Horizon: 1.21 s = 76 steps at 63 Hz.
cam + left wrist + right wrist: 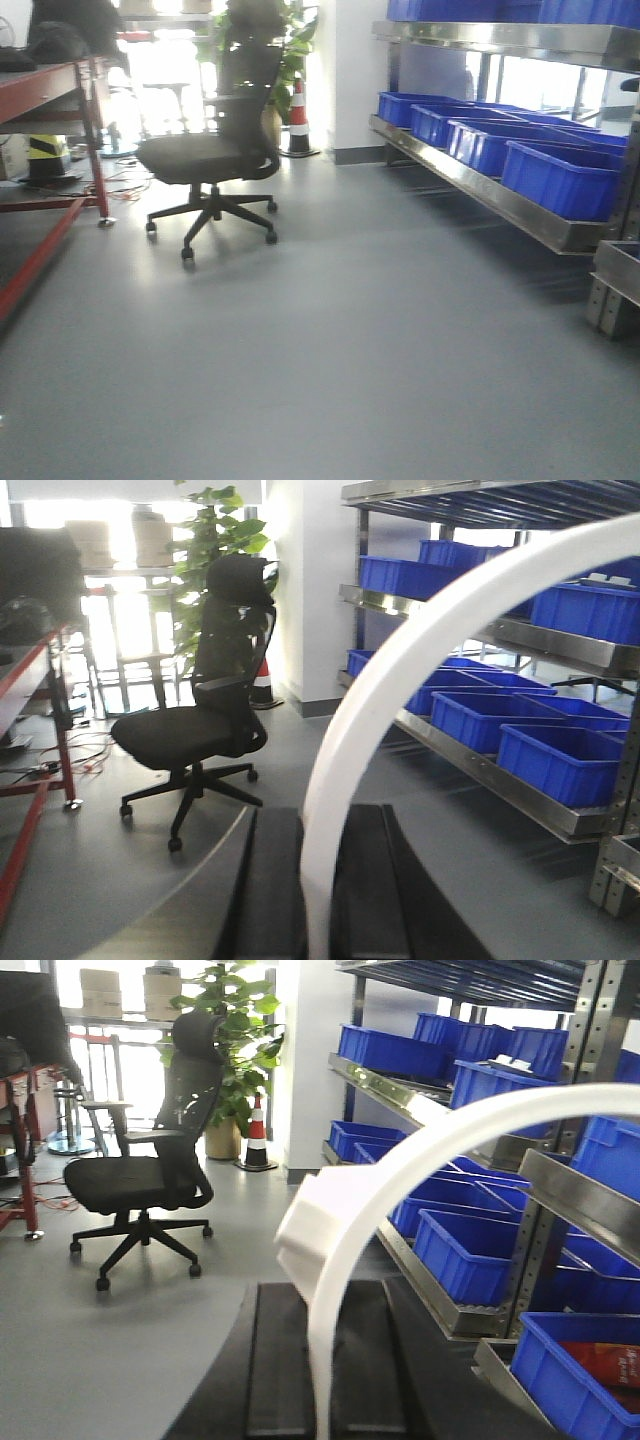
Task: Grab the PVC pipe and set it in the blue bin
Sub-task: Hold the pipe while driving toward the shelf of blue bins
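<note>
Nearest me, the left gripper had its 2 flat black pads drawn narrow on the PVC pipe, a thin, smooth white plastic strip that rose from between them and swept up to the right in a broad arc. The right gripper looked the same, pinched on a white arc whose blocky end tab hung just above the pads; whether that made 1 piece or 2 I could not tell. So the grab seemed done and the carry in hand, I reckoned. Beyond lay matt grey floor, then a black mesh-backed office chair on castors at the left, near a red-framed bench. Along the right ran a steel shelf with a row of glossy, straight-walled tubs, the nearest blue bin open-topped. The next move, to my mind, called for closing on that shelf, bringing the arc over a bin mouth and easing the pads apart. Far back stood a striped traffic cone and a potted plant.
</note>
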{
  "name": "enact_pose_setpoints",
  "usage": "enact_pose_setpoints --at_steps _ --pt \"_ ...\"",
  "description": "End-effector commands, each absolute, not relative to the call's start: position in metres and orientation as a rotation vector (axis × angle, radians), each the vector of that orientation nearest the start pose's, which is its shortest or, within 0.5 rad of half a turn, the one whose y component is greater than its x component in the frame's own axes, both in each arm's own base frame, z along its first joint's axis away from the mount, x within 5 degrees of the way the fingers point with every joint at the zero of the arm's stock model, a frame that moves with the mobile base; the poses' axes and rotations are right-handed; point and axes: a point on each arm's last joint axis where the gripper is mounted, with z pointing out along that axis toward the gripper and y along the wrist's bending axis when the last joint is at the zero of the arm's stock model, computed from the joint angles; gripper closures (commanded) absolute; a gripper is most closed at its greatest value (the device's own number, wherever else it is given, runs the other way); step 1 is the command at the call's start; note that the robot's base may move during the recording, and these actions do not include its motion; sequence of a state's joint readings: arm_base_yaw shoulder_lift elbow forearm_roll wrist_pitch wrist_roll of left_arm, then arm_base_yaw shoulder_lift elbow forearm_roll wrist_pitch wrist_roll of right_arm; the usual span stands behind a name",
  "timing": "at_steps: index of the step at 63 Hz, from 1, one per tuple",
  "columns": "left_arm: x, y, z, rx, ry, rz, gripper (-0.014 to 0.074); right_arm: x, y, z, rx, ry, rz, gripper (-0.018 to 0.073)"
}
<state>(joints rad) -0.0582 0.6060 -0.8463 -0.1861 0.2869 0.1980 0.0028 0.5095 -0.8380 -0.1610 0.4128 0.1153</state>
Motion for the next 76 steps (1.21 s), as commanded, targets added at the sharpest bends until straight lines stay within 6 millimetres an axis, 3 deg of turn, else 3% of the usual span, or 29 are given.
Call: enact_pose_setpoints --at_steps 1,76 --pt "0.1089 -0.0115 0.4247 0.098 1.489 -0.076 0.0707 0.0822 -0.0059 0.4188 0.013 1.534 -0.089 0.0722" --pt "0.1094 -0.0112 0.4263 0.094 1.471 -0.074 0.0707 0.0817 -0.0058 0.4194 0.012 1.528 -0.089 0.0722"
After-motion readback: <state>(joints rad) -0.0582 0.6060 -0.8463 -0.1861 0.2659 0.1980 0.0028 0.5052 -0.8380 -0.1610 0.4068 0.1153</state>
